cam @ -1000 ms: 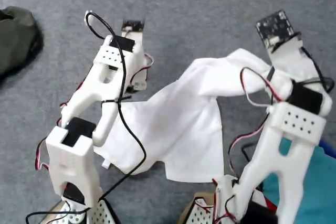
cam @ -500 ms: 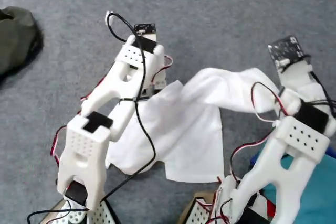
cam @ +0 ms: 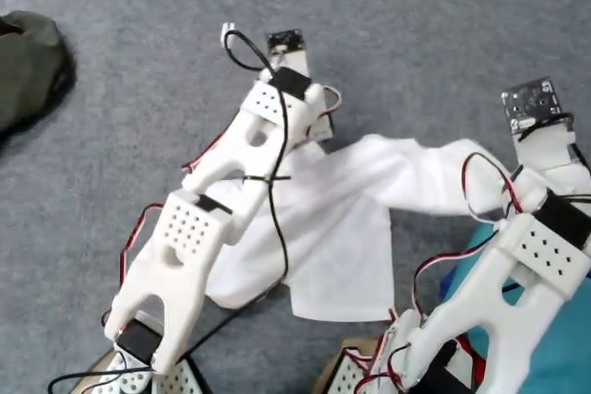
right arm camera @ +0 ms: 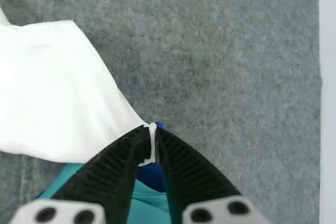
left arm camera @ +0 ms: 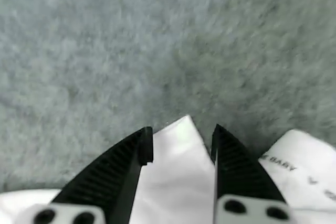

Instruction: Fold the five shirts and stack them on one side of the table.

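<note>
My right gripper (right arm camera: 153, 140) is clamped on the white shirt (cam: 342, 219) edge to hold it taut. My left gripper (left arm camera: 181, 145) is open astride the opposite corner, ready to grab.

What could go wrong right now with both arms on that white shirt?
1. The left gripper is open, with only the tip of a white shirt corner between its jaws. Closing there might catch too little cloth or miss it.
2. The right gripper is shut on just a thin edge, so a hard pull could slip it free.
3. That pinch sits right above the teal shirt, which might get snagged or dragged along.
</note>
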